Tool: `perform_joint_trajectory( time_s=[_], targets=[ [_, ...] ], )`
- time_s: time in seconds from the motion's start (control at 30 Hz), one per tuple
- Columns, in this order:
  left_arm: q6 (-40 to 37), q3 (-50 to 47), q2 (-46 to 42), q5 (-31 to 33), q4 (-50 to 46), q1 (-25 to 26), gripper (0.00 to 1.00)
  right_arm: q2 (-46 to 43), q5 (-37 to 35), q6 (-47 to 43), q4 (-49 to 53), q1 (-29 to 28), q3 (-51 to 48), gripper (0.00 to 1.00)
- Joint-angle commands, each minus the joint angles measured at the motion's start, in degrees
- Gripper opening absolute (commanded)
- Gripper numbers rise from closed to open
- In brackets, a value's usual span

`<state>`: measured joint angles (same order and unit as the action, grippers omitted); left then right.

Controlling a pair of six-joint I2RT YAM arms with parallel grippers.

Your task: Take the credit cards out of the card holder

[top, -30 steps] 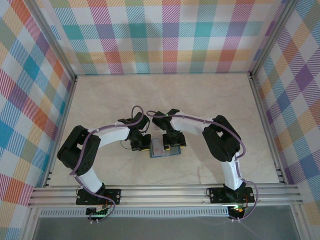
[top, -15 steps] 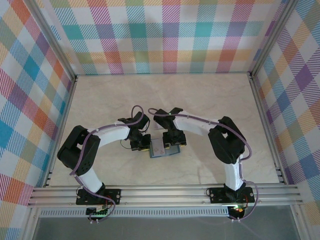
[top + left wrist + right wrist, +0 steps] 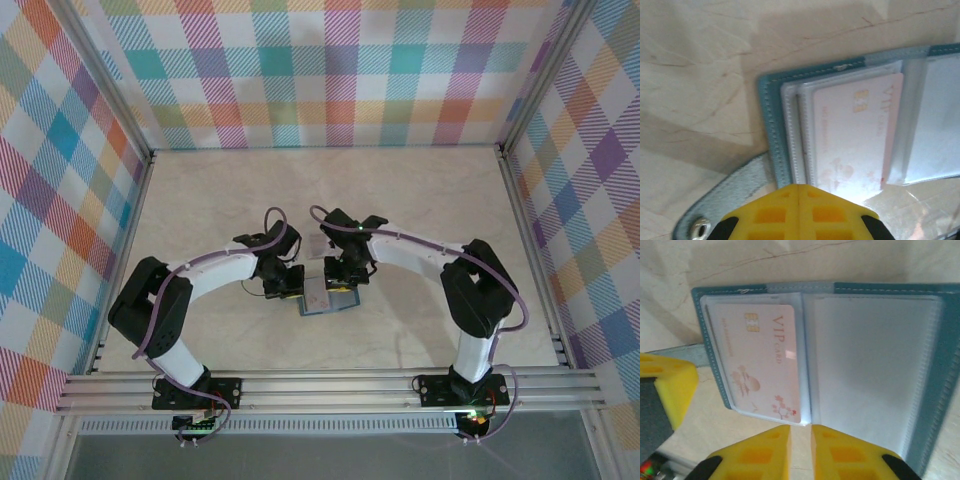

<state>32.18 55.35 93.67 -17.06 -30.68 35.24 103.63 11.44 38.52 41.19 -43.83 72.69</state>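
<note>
Right gripper (image 3: 801, 432) fingers (image 3: 760, 455): matt yellow plastic, I note. Just ahead of them, card holder (image 3: 946, 370) looks stitched teal leatherette; its sleeves (image 3: 865, 365) glossy clear plastic; credit card (image 3: 760, 360) smooth, shiny.

Top view: the card holder (image 3: 322, 303) lies partly under the left gripper (image 3: 284, 291) and the right gripper (image 3: 344, 284), its far edge is hidden, and the credit card (image 3: 317, 297) is too small to read. Left wrist view: holder runs off the right edge, yellow fingers (image 3: 770, 215) cover the card's near end. Right wrist view: fine print blurred; whether the jaws nip the card's corner cannot be told
</note>
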Motion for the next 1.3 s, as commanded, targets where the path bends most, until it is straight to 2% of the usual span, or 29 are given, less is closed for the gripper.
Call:
perform_joint_trajectory(
  time_s=[0.0, 0.17, 0.47, 1.27],
  targets=[
    [1.39, 0.72, -0.65, -2.46, 2.05, 1.38, 0.03, -0.84, 10.73, 1.42, -11.43, 1.53, -4.08, 0.16],
    [3.36, -0.11, 0.59, -5.57, 5.78, 1.93, 0.00, 0.50, 14.03, 2.08, -16.87, 2.43, -6.69, 0.15],
    [2.58, -0.11, 3.18, -3.17, 4.02, 2.02, 0.00, 3.58, 15.41, 2.29, -20.25, 3.05, -7.78, 0.22],
    [0.70, 0.22, 4.09, 0.97, -0.08, 2.02, 0.00, 3.62, 8.94, 0.23, -14.45, 3.06, -7.65, 0.37]
  ],
)
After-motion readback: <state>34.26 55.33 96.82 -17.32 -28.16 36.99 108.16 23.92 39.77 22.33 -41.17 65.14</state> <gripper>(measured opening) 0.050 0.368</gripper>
